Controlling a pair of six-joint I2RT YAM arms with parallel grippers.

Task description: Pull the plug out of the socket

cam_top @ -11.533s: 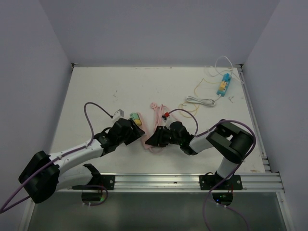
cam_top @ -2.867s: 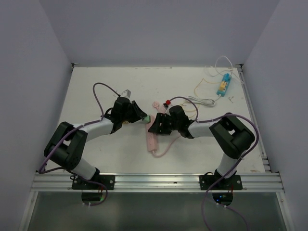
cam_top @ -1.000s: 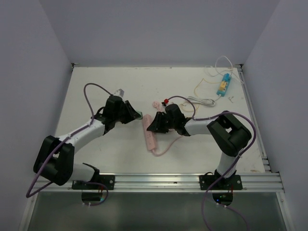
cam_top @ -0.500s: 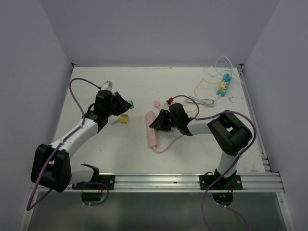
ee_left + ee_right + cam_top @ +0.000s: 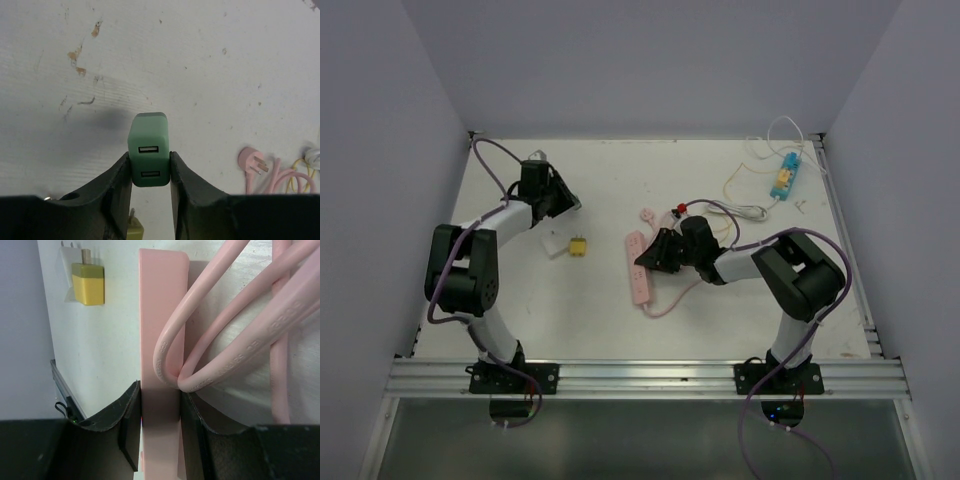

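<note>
My left gripper (image 5: 148, 167) is shut on a green two-port USB plug (image 5: 148, 149) and holds it just above the bare table at the far left (image 5: 563, 203). The pink socket strip (image 5: 638, 268) lies mid-table. My right gripper (image 5: 160, 400) is shut on the strip (image 5: 160, 315), its pink cable (image 5: 225, 340) looping beside the fingers; in the top view this gripper (image 5: 653, 257) sits at the strip's right side. A yellow plug (image 5: 578, 247) lies loose on the table between the two grippers, also showing in the right wrist view (image 5: 88, 276).
A small white piece (image 5: 557, 243) lies next to the yellow plug. The pink cable's own plug (image 5: 250, 161) rests beyond the strip. A blue-and-yellow socket strip (image 5: 782, 175) with white and yellow cords (image 5: 738, 210) is at the back right. Walls enclose the table.
My left arm swung back and left, carrying the green plug well away from the pink strip. The yellow plug now lies loose on the table. The right gripper stayed on the strip.
</note>
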